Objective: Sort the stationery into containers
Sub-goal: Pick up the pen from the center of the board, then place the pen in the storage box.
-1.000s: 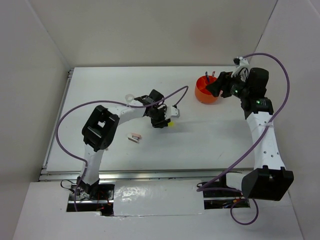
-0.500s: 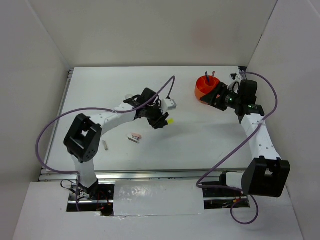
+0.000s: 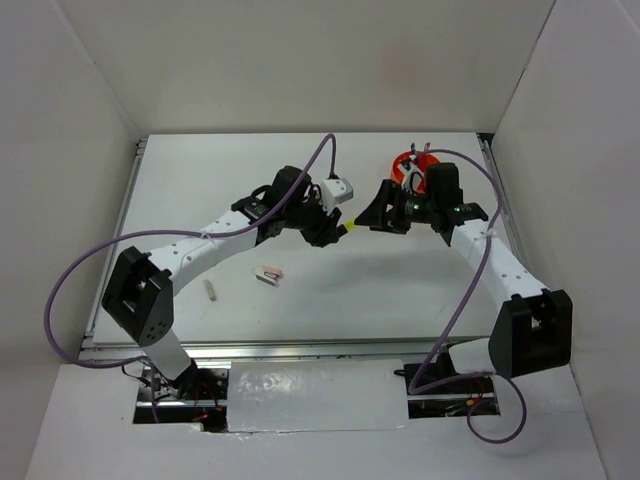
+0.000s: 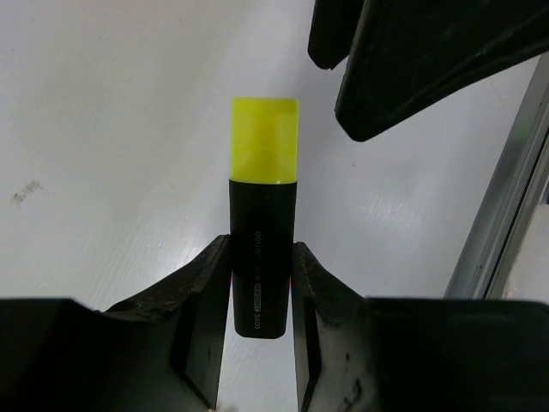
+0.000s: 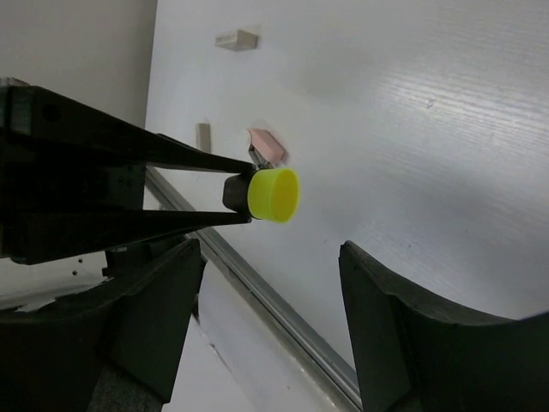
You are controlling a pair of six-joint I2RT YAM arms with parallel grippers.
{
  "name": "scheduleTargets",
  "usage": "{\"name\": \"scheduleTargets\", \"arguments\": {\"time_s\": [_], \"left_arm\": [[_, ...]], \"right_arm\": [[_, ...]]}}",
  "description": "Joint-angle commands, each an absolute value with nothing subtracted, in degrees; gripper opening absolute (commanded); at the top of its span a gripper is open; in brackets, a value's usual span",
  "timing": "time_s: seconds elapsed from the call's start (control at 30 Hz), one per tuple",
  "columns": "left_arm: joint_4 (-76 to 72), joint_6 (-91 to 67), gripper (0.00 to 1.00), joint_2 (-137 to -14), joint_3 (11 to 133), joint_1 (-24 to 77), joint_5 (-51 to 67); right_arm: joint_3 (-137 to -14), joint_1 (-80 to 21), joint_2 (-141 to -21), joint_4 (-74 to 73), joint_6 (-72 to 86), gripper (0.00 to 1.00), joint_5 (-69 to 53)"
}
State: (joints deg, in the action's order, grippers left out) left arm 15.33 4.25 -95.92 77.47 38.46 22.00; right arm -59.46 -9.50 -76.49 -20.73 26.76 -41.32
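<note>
My left gripper (image 3: 333, 233) is shut on the black marker with yellow cap (image 3: 346, 227) and holds it above the table, cap pointing right. In the left wrist view the marker (image 4: 262, 223) sits between my fingers (image 4: 204, 292). My right gripper (image 3: 376, 217) is open, facing the cap from the right and just short of it. In the right wrist view the cap (image 5: 274, 194) is ahead of the open right gripper (image 5: 270, 249). The orange tub (image 3: 401, 164) stands behind the right arm, partly hidden. The pink-and-white stapler (image 3: 268, 273) lies on the table.
A beige block (image 3: 210, 289) lies left of the stapler; it also shows in the right wrist view (image 5: 203, 135), with another small block (image 5: 238, 39) farther off. The table's metal front rail (image 3: 300, 348) runs along the near edge. White walls enclose the table.
My left arm has lifted the marker. My right arm has swung left, away from the orange tub, until its open gripper faces the yellow cap.
</note>
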Motion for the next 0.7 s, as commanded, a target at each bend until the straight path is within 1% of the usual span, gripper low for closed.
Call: {"name": "scheduleTargets", "arguments": {"time_s": [0.0,0.13,0.27,0.33,0.4,0.43,0.47,0.67], "left_arm": [[12.2,3.0,0.13,-91.6,75.9,38.8,21.4],[11.9,3.1,0.12,-91.1,75.5,39.0,21.6],[11.7,3.8,0.12,-90.4,75.1,39.8,21.4],[11.5,3.9,0.12,-90.0,74.7,40.1,21.4],[11.2,3.9,0.11,-89.6,74.1,40.3,21.2],[11.2,4.0,0.11,-89.2,73.9,40.3,21.0],[10.9,4.0,0.11,-89.0,73.6,40.3,21.0],[10.4,4.0,0.11,-88.1,72.5,40.4,21.1]], "right_arm": [[-59.8,-11.5,-77.8,-21.0,24.5,0.72,-43.6],[-59.9,-15.5,-79.2,-20.8,23.1,0.70,-42.7],[-61.6,-16.3,-81.7,-21.1,23.1,0.68,-43.0],[-62.7,-16.3,-82.8,-21.0,23.6,0.65,-44.4],[-63.1,-16.3,-83.4,-20.4,24.3,0.59,-45.9],[-63.2,-16.3,-83.9,-20.1,24.6,0.53,-47.4],[-63.2,-16.2,-84.0,-19.7,25.7,0.51,-48.0],[-62.4,-14.0,-85.3,-16.7,29.5,0.48,-52.1]]}}
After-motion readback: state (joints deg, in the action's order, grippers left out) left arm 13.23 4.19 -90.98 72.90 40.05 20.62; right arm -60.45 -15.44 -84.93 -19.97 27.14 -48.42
